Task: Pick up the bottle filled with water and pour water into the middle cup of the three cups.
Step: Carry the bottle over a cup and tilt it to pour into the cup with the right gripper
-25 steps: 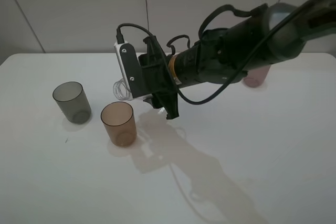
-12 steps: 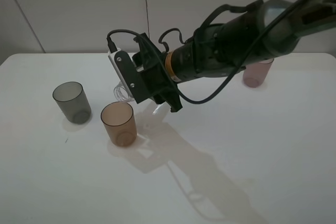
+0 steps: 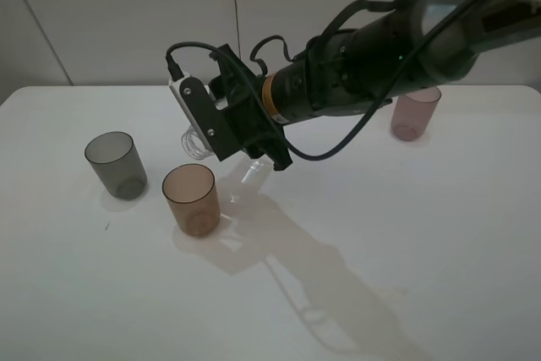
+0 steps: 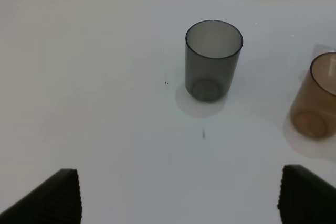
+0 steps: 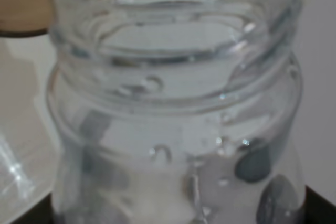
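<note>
My right gripper (image 3: 243, 151) is shut on the clear bottle (image 3: 197, 143) and holds it tilted above the table, its open neck pointing left. The neck hangs just behind and above the far rim of the orange-brown middle cup (image 3: 191, 199). In the right wrist view the bottle (image 5: 173, 129) fills the frame, with a sliver of the orange-brown cup (image 5: 21, 3) beside its mouth. The smoky grey cup (image 3: 116, 164) stands to the left and the mauve-pink cup (image 3: 414, 113) at the far right. My left gripper (image 4: 181, 203) is open and empty, low over the table near the grey cup (image 4: 212, 59).
The white table (image 3: 423, 243) carries only the three cups. The right arm's dark body and cables (image 3: 363, 65) stretch across the back from the right. The orange-brown cup (image 4: 317, 98) shows at the edge of the left wrist view.
My right gripper has rolled further and shifted slightly up and left with the bottle. The arm has moved off the mauve-pink cup, which now shows fully. The cups have not moved.
</note>
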Tool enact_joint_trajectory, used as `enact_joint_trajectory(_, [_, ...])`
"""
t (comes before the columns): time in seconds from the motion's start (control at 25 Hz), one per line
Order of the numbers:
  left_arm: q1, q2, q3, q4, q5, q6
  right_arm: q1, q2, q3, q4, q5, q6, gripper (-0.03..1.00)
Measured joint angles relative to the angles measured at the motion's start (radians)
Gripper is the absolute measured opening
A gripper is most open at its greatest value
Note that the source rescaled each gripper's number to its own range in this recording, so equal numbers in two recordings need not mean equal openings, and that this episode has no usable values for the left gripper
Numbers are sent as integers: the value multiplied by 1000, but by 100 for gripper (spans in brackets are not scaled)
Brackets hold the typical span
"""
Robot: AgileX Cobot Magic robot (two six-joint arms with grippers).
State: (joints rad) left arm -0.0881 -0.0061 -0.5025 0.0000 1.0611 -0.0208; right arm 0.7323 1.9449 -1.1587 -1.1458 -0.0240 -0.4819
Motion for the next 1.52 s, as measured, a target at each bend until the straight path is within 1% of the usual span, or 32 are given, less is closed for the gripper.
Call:
enact_joint_trajectory(0.12, [0, 0, 0, 0, 0, 0, 0, 1, -18, -2, 1, 0, 5])
enact_joint_trajectory(0.32, [0, 0, 0, 0, 0, 0, 0, 1, -22, -36, -1, -8, 5])
enact_joint_trajectory(0.76, [0, 0, 0, 0, 0, 0, 0, 1, -22, -59, -25, -107, 5])
enact_joint_trajectory(0.88, [0, 0, 0, 0, 0, 0, 0, 1, -22, -70, -39, -108, 5])
enact_joint_trajectory(0.96, [0, 0, 0, 0, 0, 0, 0, 7, -23, -94, -42, -109, 5])
enact_joint_trajectory(1.52, [0, 0, 0, 0, 0, 0, 0, 37, -28, -184, -48, -111, 5])
